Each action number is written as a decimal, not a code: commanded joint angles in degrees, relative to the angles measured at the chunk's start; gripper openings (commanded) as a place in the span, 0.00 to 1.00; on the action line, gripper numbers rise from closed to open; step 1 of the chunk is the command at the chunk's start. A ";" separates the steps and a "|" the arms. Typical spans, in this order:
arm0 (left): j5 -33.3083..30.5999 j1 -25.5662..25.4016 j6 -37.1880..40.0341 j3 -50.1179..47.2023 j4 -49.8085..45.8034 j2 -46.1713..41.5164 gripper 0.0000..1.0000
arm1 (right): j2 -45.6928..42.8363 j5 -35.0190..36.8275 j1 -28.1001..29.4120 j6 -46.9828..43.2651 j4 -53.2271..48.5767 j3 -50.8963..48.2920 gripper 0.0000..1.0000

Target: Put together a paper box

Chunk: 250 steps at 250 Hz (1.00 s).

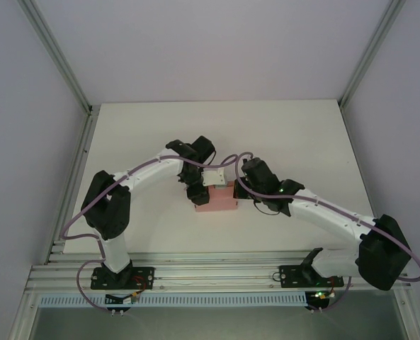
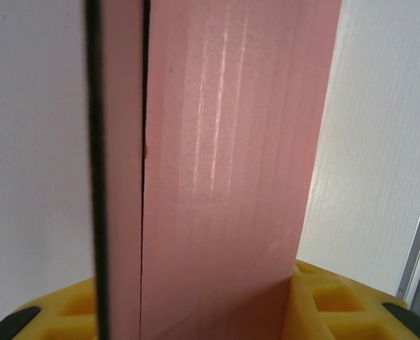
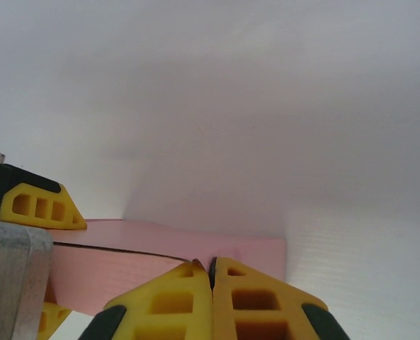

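Two arms meet over one pink paper box [image 1: 217, 200] at the middle of the white worktop [image 1: 146, 138], seen from my overhead camera. It is the only pink item on the surface, and it is folded into a small rectangular shape. My left hand [image 1: 197, 194] comes at the box from its left end and my right hand [image 1: 239, 190] from its right end, so the box sits between the two. One purple cable runs along each arm, two in all, and a grey metal frame [image 1: 59, 67] borders the white enclosure. In the left wrist camera, the paper box [image 2: 224, 177] stands as a tall pink panel with faint ribbing and one dark seam down its left side. The left hand [image 2: 195, 312] has it held across its width, with two yellow fingers [image 2: 337, 308] counted, one against each side of the card. In the right wrist camera, the right hand [image 3: 211, 269] has its two yellow fingers [image 3: 167, 301] pressed together, leaving only a thin dark slit between them. Their tips rest at the near edge of the paper box [image 3: 195, 244]. I cannot tell whether any card is nipped in that slit. In the same view, the left hand's two yellow fingers [image 3: 40, 205] bracket the far left end of the box, one above it and one below.
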 commanded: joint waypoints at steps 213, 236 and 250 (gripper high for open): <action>0.17 -0.08 -5.45 0.13 9.13 0.18 0.36 | -3.18 -4.20 6.78 -14.42 18.13 -14.68 0.00; -0.09 -0.11 -6.40 0.08 9.40 0.17 0.37 | -2.78 -3.18 7.50 -15.32 18.77 -15.21 0.00; -0.08 -0.18 -6.68 0.01 9.66 -0.11 0.39 | -2.68 -2.50 7.72 -15.46 18.84 -15.25 0.00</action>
